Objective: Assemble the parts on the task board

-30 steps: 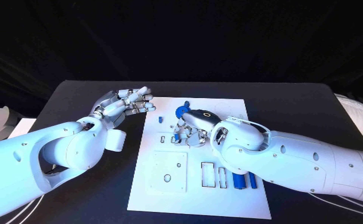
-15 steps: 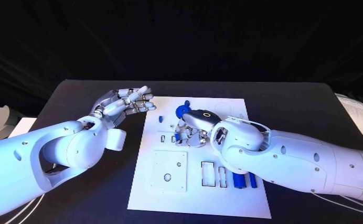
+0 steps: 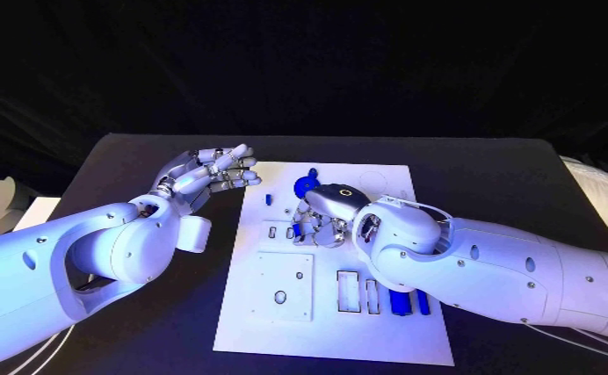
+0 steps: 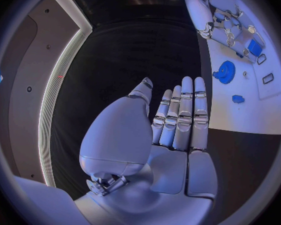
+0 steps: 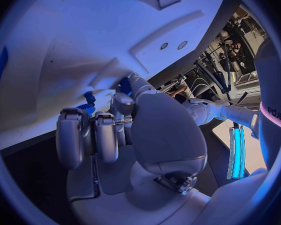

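Head view: right hand (image 3: 321, 215) bent down over the task board (image 3: 333, 327), fingers curled round a small blue part (image 3: 295, 231), likely to seat it. Blue gear (image 3: 306, 186) just beyond. 2 blue bars (image 3: 407, 303) lie near the board's near edge.

Left wrist view: left hand (image 4: 178, 120) flat, fingers straight and together, empty, parked clear beside the board.

Right wrist view: fingers close on the blue piece.
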### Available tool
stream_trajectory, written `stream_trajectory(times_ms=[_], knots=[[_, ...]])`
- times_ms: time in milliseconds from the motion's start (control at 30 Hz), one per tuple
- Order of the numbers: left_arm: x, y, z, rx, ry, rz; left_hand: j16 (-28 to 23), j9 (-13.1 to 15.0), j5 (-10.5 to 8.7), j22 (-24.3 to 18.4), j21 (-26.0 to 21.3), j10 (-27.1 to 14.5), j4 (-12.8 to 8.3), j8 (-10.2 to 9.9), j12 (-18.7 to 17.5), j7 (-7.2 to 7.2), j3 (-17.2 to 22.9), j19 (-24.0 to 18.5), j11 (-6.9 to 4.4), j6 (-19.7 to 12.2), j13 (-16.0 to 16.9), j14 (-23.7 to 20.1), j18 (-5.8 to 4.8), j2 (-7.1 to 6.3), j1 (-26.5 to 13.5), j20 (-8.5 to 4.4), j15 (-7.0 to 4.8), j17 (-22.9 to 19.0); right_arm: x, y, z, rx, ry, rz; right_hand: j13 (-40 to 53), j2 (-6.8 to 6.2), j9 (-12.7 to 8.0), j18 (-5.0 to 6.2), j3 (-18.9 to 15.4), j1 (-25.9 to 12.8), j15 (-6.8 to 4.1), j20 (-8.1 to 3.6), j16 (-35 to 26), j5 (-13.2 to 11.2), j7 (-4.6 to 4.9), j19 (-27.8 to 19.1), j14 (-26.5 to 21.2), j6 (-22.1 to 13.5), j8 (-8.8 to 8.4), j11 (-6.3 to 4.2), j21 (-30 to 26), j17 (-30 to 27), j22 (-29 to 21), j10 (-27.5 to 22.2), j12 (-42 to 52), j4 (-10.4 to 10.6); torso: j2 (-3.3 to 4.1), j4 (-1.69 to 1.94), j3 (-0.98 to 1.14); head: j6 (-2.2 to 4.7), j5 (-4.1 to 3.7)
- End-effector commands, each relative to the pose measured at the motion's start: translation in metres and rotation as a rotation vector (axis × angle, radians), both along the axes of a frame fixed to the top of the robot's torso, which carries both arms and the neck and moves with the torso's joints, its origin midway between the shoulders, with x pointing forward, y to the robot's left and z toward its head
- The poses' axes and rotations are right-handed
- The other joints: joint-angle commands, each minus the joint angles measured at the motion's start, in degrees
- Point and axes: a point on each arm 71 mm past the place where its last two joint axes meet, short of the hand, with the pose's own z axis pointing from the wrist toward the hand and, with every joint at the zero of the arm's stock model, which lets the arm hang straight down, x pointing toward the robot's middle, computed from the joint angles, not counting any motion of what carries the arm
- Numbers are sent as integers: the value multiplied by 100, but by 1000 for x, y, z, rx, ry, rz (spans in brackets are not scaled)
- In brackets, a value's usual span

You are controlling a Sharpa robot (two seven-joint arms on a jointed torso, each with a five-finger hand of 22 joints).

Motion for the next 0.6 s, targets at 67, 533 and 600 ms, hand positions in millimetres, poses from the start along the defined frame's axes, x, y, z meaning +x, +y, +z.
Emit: stream_trajectory(times_ms=[67, 533, 600], knots=[[0, -2, 1, -13, -7, -19, -9, 4, -23, -8, -33, 1, -34, -21, -37, 4, 7, 38, -7, 30, 5, 23, 22, 62, 4, 18, 9, 7, 0, -3, -8, -48, 23, -25, -163, -72, -31, -17, -57, -78, 52, 41, -37, -16, 19, 24, 553, -124, -49, 9, -40, 1285, 194, -120, -276, 82, 0, 1, 0, 4, -1], [0, -2, 1, -15, -6, -24, -13, 7, -22, -14, -36, 20, -49, -26, -40, -20, 7, 45, -20, 49, 6, 23, 22, 81, 13, 14, 4, 29, -6, 0, 4, 78, -78, -17, -427, -224, -46, 9, -622, -102, 112, 98, -78, 188, 90, -27, 541, -473, -26, 80, -127, 1240, 69, -304, -591, 444, 0, 4, 6, 11, 5], [0, -2, 1, -15, -4, -25, -9, 9, -22, -15, -34, 36, -53, -24, -37, -34, 8, 52, -30, 63, 6, 32, 25, 90, 18, 10, -4, 38, -8, 0, 7, 107, -99, -9, -408, -215, -44, 8, -640, -76, 112, 98, -80, 196, 89, -25, 540, -474, -22, 79, -125, 1238, 74, -292, -549, 451, 0, 5, 7, 12, 8]])
